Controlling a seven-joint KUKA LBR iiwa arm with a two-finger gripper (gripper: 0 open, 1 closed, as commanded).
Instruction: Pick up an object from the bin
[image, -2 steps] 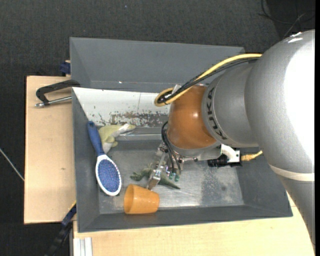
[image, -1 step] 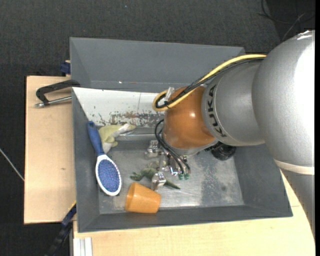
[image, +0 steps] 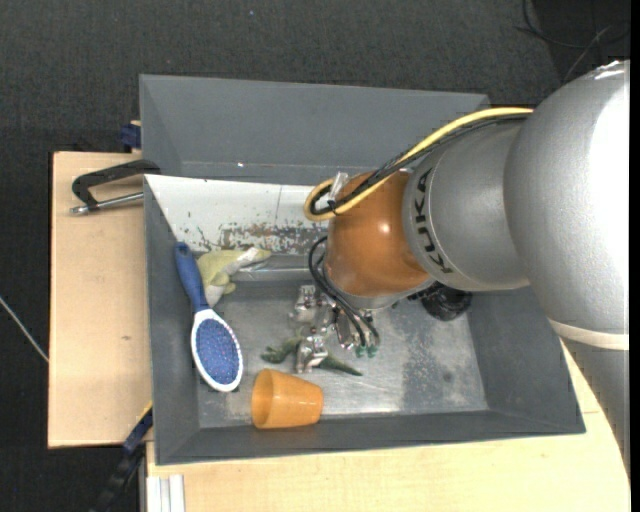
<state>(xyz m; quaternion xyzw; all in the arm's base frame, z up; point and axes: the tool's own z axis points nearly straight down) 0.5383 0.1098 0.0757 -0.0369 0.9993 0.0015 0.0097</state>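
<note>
In the grey bin (image: 400, 425), an orange cup (image: 286, 399) lies nearest on its side, a blue brush (image: 214, 345) to its left. Mid-floor the gripper (image: 322, 340) hangs right over a green leafy thing (image: 280, 352), open or closed I cannot tell; a pale rag (image: 225, 266) lies behind.

Bin (image: 180, 420) layout, the view's bottom edge taken as front:
- gripper (image: 325, 345) at floor centre, right over a thin spiky item (image: 290, 353) lying flat
- cup (image: 286, 399) on its side by the front wall, just front-left of the gripper
- hairbrush (image: 210, 335) along the left wall, head forward, handle back; the head is just left of the cup
- crumpled soft item (image: 225, 266) back-left, right beside the brush handle
- round item (image: 445, 303) right of the gripper, part-hidden under the wrist
</note>
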